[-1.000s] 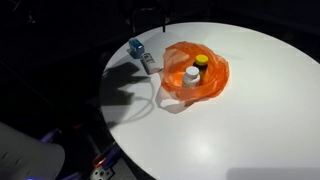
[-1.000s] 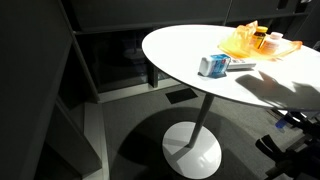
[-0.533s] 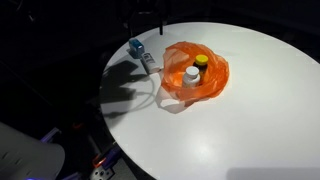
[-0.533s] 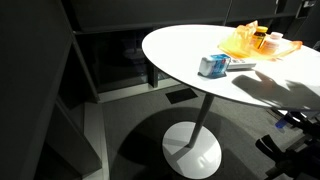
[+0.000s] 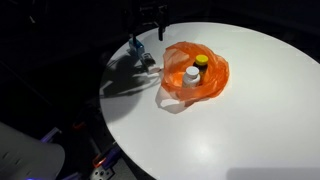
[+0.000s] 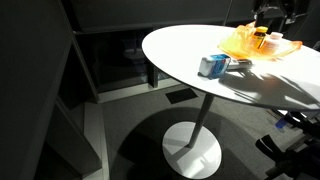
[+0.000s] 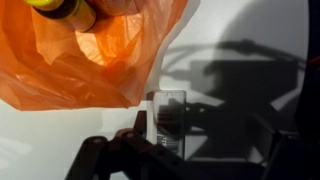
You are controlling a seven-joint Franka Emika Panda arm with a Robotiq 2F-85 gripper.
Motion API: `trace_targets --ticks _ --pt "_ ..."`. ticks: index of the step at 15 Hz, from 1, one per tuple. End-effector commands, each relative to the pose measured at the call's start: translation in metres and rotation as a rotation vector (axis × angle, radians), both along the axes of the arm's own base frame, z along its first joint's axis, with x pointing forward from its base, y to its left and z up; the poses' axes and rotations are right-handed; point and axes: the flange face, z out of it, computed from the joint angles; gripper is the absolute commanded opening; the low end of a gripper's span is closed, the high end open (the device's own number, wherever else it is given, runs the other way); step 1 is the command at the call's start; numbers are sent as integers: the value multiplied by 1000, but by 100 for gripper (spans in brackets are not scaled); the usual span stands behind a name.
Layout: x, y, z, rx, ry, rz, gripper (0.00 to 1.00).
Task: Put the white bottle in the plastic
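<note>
An orange plastic bag lies open on the round white table. The white bottle stands inside it, next to a yellow-capped bottle. My gripper hangs above the table's far edge, behind the bag, and holds nothing. It also shows at the top of an exterior view, over the bag. In the wrist view the bag fills the upper left with the yellow cap at the top. The dark fingers stand wide apart.
A small blue-and-white box and a slim clear pack lie left of the bag. The pack also shows in the wrist view, and the box in an exterior view. The table stands on a single pedestal.
My gripper has moved down a little above the far side of the table. Its shadow has shifted across the table towards the box and the bag. The objects have not moved.
</note>
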Motion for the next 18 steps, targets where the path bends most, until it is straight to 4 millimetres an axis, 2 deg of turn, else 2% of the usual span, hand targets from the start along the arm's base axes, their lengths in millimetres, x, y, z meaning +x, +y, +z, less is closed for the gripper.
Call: trace_targets --ticks 1,8,17,18 --pt "14 13 -24 72 14 148 100" --pt "19 29 -69 137 -46 263 100" --pt "16 31 -108 194 -165 203 100" --pt "15 30 -110 194 -171 201 75"
